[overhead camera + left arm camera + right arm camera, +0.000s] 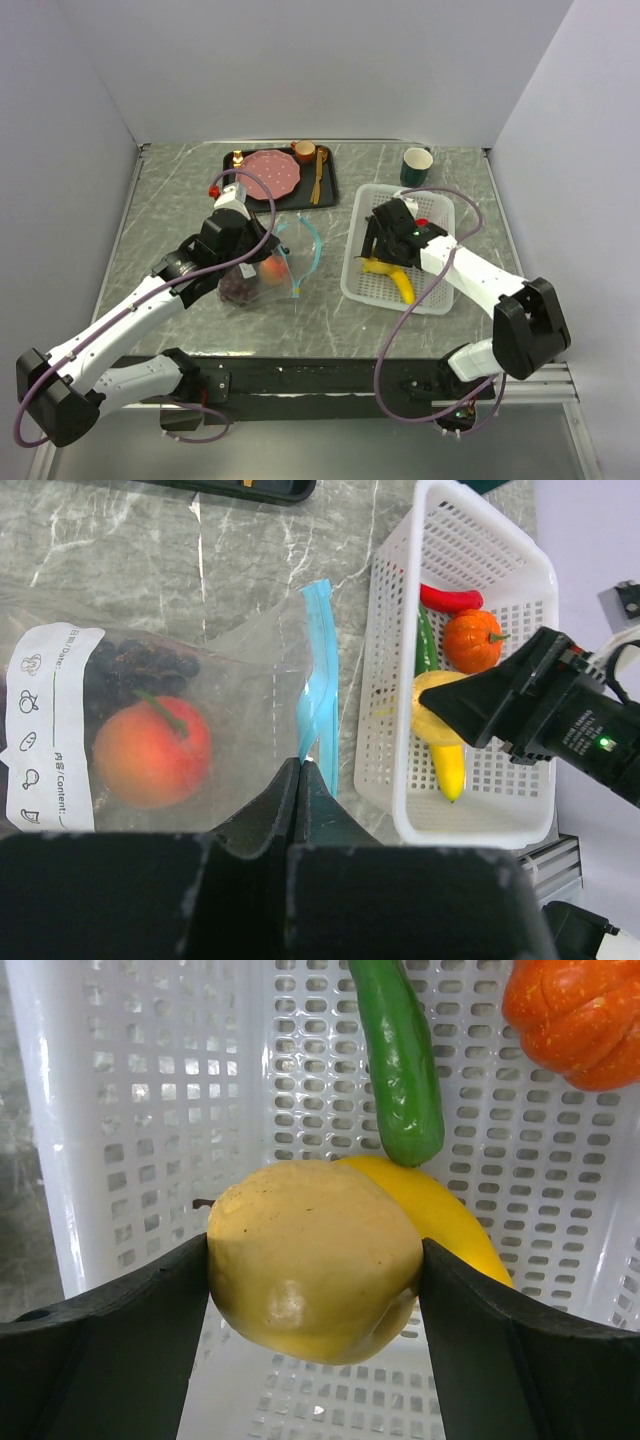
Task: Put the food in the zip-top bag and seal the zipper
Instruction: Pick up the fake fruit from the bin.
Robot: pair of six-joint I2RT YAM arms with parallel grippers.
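White basket (pixel 390 730) is where the right gripper (pixel 315 1245) sits, fingers clamped snug on a yellow fruit (pixel 300 1270) right next to the banana (pixel 450 770). Left gripper (pixel 300 780) is pinched tight on the near lip of the zip-top bag (pixel 240 670), which has grapes (pixel 140 665) and 1 orange-red fruit (pixel 150 750) inside. Bag mouth gapes toward the basket, zipper (pixel 320 680) running near-to-far, so imo the right arm, being closer, just carries its fruit leftward into that opening.
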